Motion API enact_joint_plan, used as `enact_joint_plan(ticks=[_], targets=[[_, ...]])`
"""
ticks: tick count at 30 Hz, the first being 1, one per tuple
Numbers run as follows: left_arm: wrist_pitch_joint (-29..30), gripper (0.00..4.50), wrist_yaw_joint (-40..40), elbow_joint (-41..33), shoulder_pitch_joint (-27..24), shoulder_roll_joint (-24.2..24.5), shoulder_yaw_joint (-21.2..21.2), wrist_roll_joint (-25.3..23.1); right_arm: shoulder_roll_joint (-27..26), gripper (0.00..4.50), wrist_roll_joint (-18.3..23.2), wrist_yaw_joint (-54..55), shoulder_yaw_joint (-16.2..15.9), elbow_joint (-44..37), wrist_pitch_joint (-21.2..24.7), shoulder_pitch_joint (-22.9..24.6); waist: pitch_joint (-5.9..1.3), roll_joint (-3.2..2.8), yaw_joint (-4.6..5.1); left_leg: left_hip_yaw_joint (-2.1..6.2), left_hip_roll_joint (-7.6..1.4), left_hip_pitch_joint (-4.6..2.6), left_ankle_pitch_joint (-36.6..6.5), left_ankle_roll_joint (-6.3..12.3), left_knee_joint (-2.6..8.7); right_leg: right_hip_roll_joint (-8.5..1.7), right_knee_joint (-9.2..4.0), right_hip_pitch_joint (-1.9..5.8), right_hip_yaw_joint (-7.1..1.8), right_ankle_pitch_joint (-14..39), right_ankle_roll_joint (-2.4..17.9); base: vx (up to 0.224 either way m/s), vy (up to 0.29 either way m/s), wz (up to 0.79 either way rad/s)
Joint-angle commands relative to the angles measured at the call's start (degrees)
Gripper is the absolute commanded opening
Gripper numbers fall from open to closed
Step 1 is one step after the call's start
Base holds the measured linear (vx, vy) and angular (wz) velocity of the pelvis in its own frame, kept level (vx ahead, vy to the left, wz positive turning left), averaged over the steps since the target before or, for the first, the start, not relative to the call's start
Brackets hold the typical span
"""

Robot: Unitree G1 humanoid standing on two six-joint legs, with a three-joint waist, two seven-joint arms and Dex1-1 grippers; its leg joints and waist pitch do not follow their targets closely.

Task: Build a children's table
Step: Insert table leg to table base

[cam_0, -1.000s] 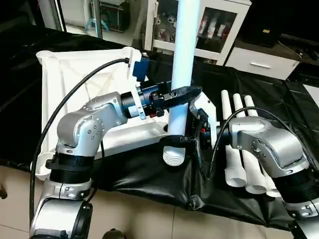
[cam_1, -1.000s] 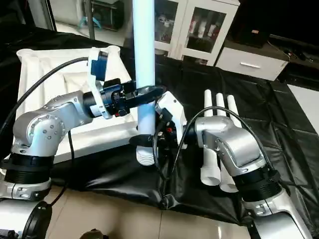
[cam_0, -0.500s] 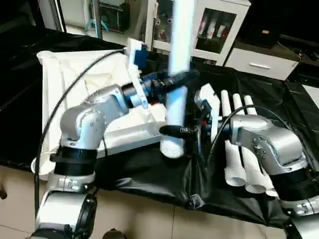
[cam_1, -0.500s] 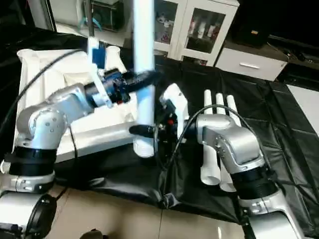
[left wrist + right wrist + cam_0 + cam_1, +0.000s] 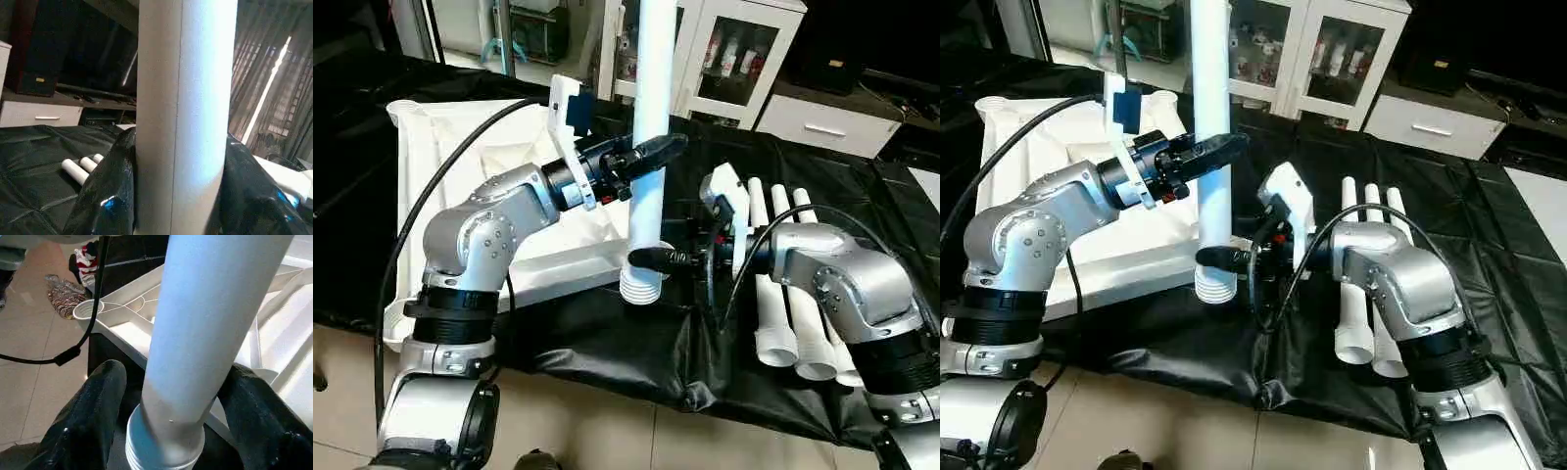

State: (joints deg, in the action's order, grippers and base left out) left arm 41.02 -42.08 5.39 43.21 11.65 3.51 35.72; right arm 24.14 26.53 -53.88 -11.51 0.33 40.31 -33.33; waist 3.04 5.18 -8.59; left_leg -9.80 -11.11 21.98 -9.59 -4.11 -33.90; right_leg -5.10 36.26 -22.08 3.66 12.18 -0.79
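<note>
Here, left tool [image 5: 651, 157] clamps upright leg [image 5: 646, 147] mid-shaft; right tool [image 5: 651, 260] straddles ribbed lower end, fingers [image 5: 93, 416] apart, not gripping; tabletop [image 5: 460, 147] beside.

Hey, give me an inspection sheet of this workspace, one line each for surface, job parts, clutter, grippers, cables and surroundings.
Surface: black cover over the worktable.
Job's things: upturned white tabletop; one leg held upright beside it; three spare legs lying side by side.
Clutter: plastic bag and striped cloth on the floor.
Grippers: left gripper clamps the leg's middle; right gripper flanks its ribbed end, gaps showing.
Cables: black cable along left arm, another looping at right wrist.
Surroundings: white glass-door cabinet, tiled floor.
</note>
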Motion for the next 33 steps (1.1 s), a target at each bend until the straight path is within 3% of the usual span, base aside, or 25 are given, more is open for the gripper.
enact_joint_plan(ticks=[1,7,13,14,22,31,33], targets=[[-0.10,1.78,-0.20,-1.66,0.68,-0.60,-0.95,0.55,-0.16,3.13,-0.32,-0.16,-0.34,-0.07,-0.03,0.42,-4.22,-1.02,-0.09,0.28,-1.72,-1.60,-5.29,-2.97,3.60,-2.89,-2.90,2.90,-2.17,-6.16,12.90,0.000,0.000,0.00],[0.32,1.78,-0.79,-2.46,0.33,-0.68,-1.41,0.91,-0.88,3.13,-0.39,-0.06,-1.02,0.91,0.29,0.32,-4.19,-0.95,-0.12,0.27,-1.71,-1.59,-5.68,-3.10,3.62,-2.90,-2.94,2.90,-2.18,-5.66,12.84,0.000,0.000,0.00],[0.59,1.78,-1.21,-2.89,0.28,-0.61,-1.51,1.34,-1.13,2.63,-0.42,-0.52,-1.23,1.39,0.77,0.24,-4.21,-0.97,-0.12,0.26,-1.68,-1.58,-5.65,-3.26,3.61,-2.88,-2.94,2.91,-2.18,-5.60,12.71,0.000,0.000,0.00],[0.70,1.78,-1.49,-3.09,0.23,-0.52,-1.69,1.46,-1.15,2.37,-0.51,-0.64,-1.38,1.57,0.84,0.24,-4.21,-0.98,-0.11,0.28,-1.69,-1.56,-5.54,-3.23,3.63,-2.88,-2.92,2.93,-2.17,-5.73,12.68,0.000,0.000,0.00],[0.78,1.78,-1.96,-3.22,0.20,-0.25,-1.82,1.55,-1.00,1.94,-0.53,-1.20,-1.75,1.62,1.21,0.45,-4.23,-1.06,-0.10,0.27,-1.68,-1.62,-5.63,-3.27,3.61,-2.86,-2.93,2.91,-2.16,-5.84,12.82,0.000,0.000,0.00],[0.66,1.78,-2.32,-3.40,0.69,-0.54,-1.53,1.99,-0.85,1.91,-1.44,-1.69,-2.80,1.97,0.24,0.98,-4.22,-1.04,-0.11,0.29,-1.68,-1.55,-5.56,-3.30,3.62,-2.88,-2.91,2.93,-2.14,-5.84,12.78,0.000,0.000,0.00],[0.71,1.78,-2.51,-3.56,0.65,-0.52,-1.59,2.05,-0.92,2.47,-1.51,-1.62,-2.77,2.04,0.14,0.97,-4.26,-1.04,-0.13,0.27,-1.67,-1.58,-5.61,-3.37,3.59,-2.90,-2.91,2.95,-2.17,-5.79,12.75,0.000,0.000,0.00]])
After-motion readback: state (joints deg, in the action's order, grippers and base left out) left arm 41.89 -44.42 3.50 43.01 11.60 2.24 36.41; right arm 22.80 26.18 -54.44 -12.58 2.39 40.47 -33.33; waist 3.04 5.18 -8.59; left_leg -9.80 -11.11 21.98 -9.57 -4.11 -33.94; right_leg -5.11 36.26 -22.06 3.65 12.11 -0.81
